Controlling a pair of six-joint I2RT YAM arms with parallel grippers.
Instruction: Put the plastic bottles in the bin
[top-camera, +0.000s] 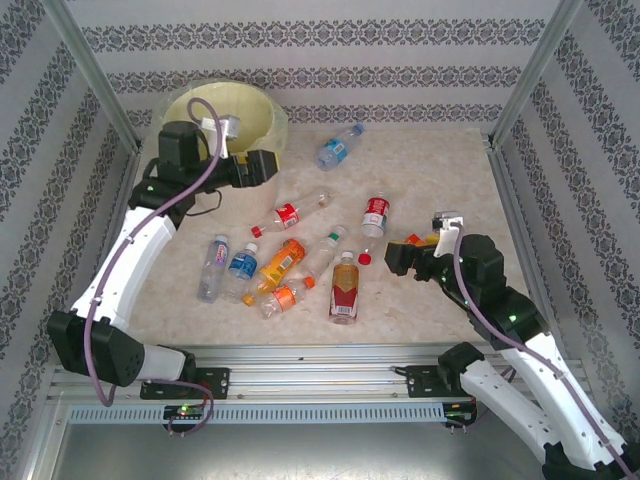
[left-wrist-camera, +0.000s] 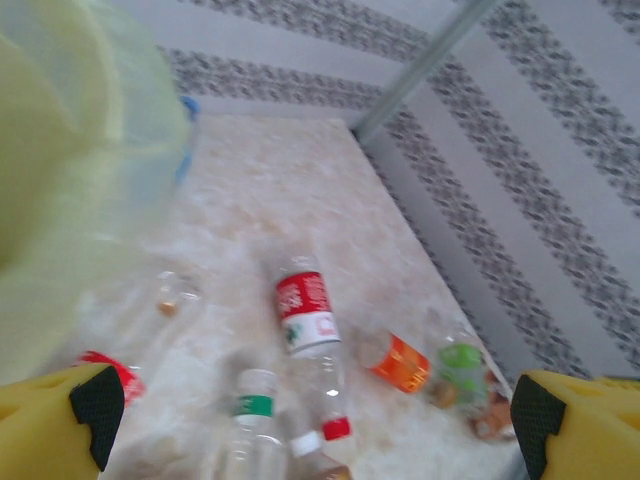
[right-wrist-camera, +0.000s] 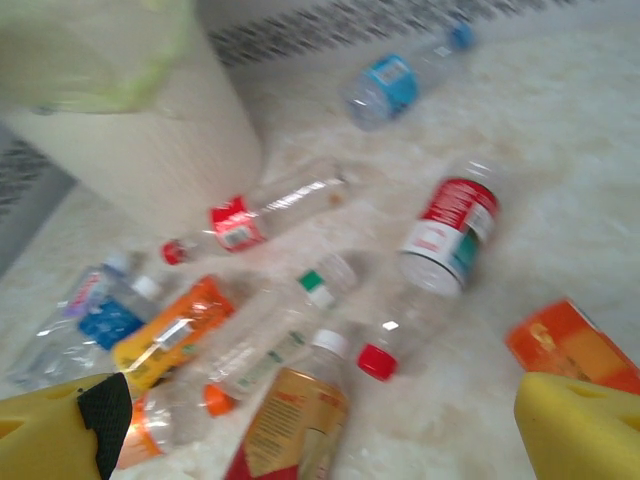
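Observation:
The bin (top-camera: 228, 112), a white bucket with a pale yellow liner, stands at the back left and fills the left edge of the left wrist view (left-wrist-camera: 70, 170). My left gripper (top-camera: 268, 168) hovers beside its front wall, open and holding nothing (left-wrist-camera: 312, 418). Bottles lie scattered on the table: a blue-labelled one (top-camera: 338, 148), a red-labelled clear one (top-camera: 293, 213), a red-capped one (top-camera: 375, 215), a green-banded one (top-camera: 325, 250), an amber one (top-camera: 345, 288) and an orange one (top-camera: 283, 260). My right gripper (top-camera: 398, 256) is open (right-wrist-camera: 320, 428) to the right of the amber bottle (right-wrist-camera: 295, 420).
An orange-labelled bottle (right-wrist-camera: 568, 348) lies close to my right gripper. Two more bottles with blue labels (top-camera: 228, 268) lie at the left of the cluster. Patterned walls and metal posts (top-camera: 530, 70) enclose the marble-look table (top-camera: 440, 170).

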